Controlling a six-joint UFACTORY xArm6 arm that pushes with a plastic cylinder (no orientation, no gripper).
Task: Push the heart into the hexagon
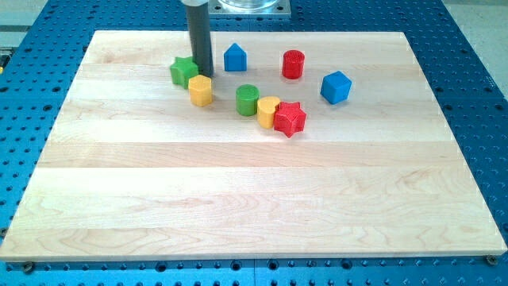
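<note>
The yellow heart [268, 110] lies near the board's middle top, touching the red star [290, 119] on its right and close to the green cylinder [247, 99] on its left. The yellow hexagon [200, 90] sits further left. My tip [203, 73] rests just above the yellow hexagon, beside the green star [183, 71] on its left. The tip is well left of the heart, not touching it.
A blue house-shaped block [235, 57], a red cylinder [294, 63] and a blue cube [336, 86] stand along the view's top. The wooden board [254, 199] lies on a blue perforated table [476, 48].
</note>
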